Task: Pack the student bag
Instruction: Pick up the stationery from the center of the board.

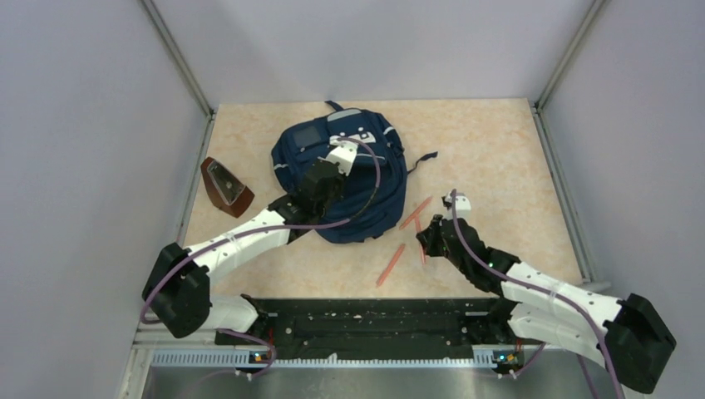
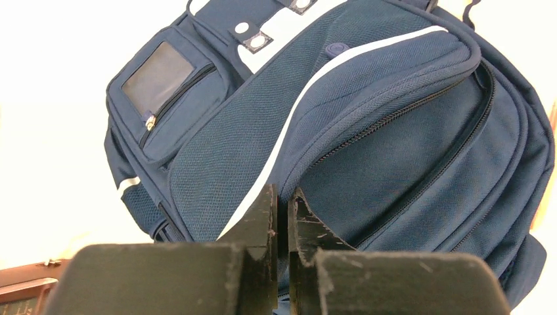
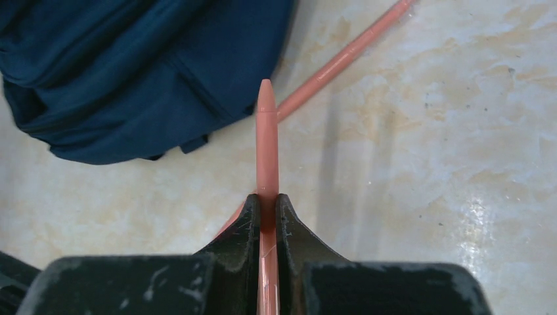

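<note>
The student bag [image 1: 366, 195] is a navy blue backpack with pale strips, lying flat in the middle of the table. My left gripper [image 1: 320, 179] is on top of it. In the left wrist view its jaws [image 2: 282, 193] are shut, tips against the edge of a zipped flap of the bag [image 2: 394, 131]. Whether fabric is pinched between them does not show. To the right of the bag, my right gripper [image 1: 430, 235] is shut on a pink pencil [image 3: 267, 131], which sticks out past the fingertips just above the table. The bag's lower corner [image 3: 131, 65] lies to the left of it.
Two more pink pencils lie on the table, one [image 1: 414, 214] beside the bag and another [image 1: 389, 264] nearer the front edge. A brown wedge-shaped case [image 1: 224, 187] sits left of the bag. Grey walls enclose the table on three sides.
</note>
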You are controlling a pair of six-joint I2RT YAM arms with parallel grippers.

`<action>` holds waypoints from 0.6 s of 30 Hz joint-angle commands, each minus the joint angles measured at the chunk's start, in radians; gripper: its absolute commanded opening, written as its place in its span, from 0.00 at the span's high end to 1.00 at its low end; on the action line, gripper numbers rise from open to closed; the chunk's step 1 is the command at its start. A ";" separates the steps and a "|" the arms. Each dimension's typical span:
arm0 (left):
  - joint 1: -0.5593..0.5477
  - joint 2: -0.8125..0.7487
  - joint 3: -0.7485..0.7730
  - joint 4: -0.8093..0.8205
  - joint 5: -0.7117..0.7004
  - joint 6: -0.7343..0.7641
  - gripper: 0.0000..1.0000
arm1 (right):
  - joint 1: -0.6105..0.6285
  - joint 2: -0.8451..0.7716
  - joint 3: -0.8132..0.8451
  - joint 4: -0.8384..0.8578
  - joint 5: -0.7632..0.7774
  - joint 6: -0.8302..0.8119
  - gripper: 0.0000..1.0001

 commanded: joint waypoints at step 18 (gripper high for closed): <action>0.005 -0.171 -0.210 0.298 0.152 -0.095 1.00 | 0.012 0.301 0.267 0.452 -0.273 0.217 1.00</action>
